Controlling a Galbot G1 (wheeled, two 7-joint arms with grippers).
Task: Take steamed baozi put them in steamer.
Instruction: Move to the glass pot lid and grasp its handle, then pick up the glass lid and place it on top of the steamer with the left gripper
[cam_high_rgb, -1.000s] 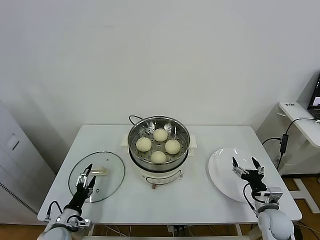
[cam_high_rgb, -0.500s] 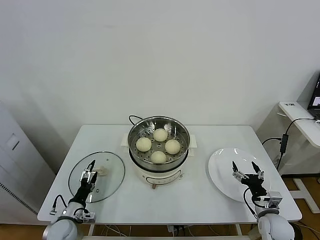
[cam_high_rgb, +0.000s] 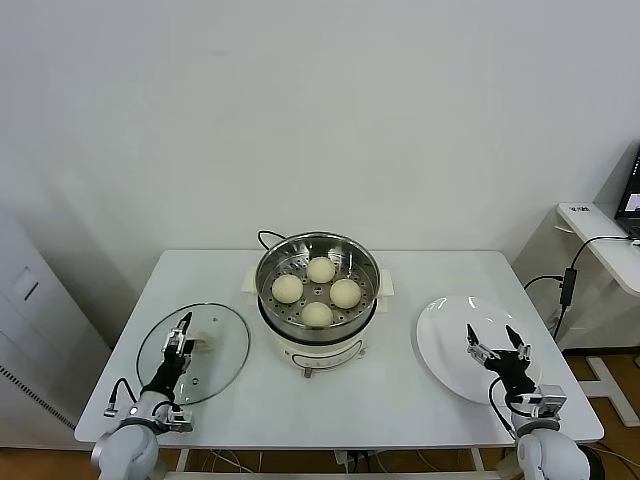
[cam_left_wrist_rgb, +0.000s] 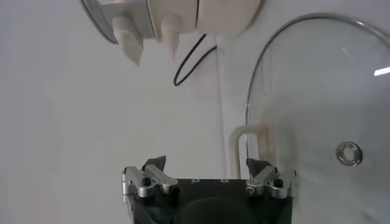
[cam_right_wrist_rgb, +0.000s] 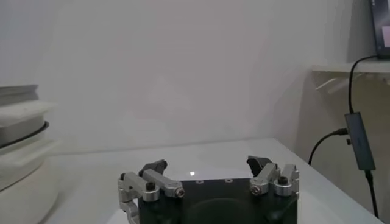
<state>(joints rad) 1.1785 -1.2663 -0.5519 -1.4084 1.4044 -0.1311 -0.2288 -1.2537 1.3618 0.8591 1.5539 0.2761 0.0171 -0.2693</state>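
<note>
White table (cam_high_rgb: 400, 400) unchanged, all four steamed baozi (cam_high_rgb: 317, 290) sit in the steamer (cam_high_rgb: 318, 262); we see left gripper (cam_high_rgb: 180, 328) narrowing, empty, over the glass lid (cam_high_rgb: 215, 345), right gripper (cam_high_rgb: 498, 342) spread over the plate (cam_high_rgb: 445, 335).

Four steamed baozi (cam_high_rgb: 317, 291): smooth, round, cream-white buns, sitting in a diamond on the perforated tray inside the steamer (cam_high_rgb: 318, 262), close together. Steamer: round, shiny stainless pot, upright on a white base with a black cord trailing behind, mid-bench. It stands between the two sets of jaws, farther back than both and well apart from each. No bun lies between either set of jaws.
</note>
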